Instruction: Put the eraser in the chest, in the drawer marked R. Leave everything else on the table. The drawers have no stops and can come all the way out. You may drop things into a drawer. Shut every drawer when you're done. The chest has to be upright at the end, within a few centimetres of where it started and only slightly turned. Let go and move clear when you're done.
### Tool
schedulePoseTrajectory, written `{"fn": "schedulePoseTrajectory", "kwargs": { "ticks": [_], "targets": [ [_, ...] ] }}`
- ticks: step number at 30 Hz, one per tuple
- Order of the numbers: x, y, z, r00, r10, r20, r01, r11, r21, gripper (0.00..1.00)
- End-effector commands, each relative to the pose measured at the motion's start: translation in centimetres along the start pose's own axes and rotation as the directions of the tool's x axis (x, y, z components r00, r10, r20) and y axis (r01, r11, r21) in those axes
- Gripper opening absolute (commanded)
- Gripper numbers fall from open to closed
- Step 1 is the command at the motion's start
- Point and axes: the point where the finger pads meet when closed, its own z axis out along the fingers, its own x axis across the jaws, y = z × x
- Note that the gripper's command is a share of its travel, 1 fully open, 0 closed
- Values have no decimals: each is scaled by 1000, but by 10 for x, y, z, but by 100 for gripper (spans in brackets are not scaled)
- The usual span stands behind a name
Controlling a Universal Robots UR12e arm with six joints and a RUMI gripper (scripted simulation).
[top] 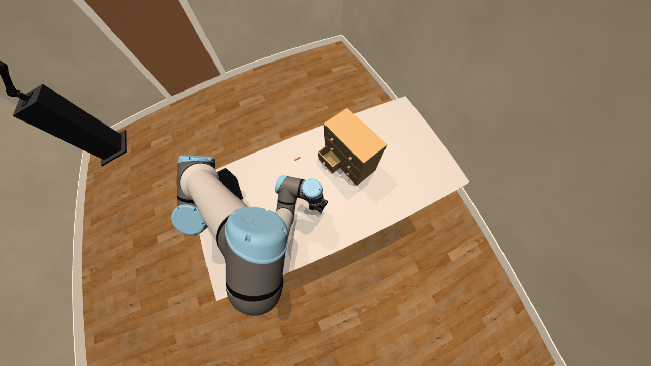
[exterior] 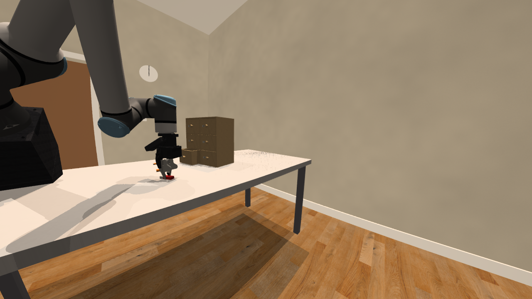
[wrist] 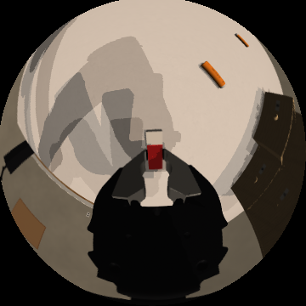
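The small red eraser lies on the white table, and it also shows under my fingertips in the exterior view. My gripper points straight down at the table's near middle, and its fingers are closed on the eraser, which rests on the table top. In the top view the wrist hides the eraser. The brown chest stands upright at the far end of the table; it also shows in the exterior view. Its bottom left drawer is pulled partly out. I cannot read the drawer marks.
Two small orange sticks lie on the table between me and the chest; one shows in the top view. The arm's black base sits at the table's near end. The table edge runs close on the right.
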Motion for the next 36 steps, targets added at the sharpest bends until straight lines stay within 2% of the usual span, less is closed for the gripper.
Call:
{"fn": "schedulePoseTrajectory", "kwargs": {
  "ticks": [1, 31, 36],
  "targets": [
    [0, 0, 0, 1000, 0, 0, 0, 1000, -1, 11],
    [0, 0, 0, 1000, 0, 0, 0, 1000, -1, 11],
    [0, 0, -7, 1000, 0, 0, 0, 1000, -1, 11]
  ]
}}
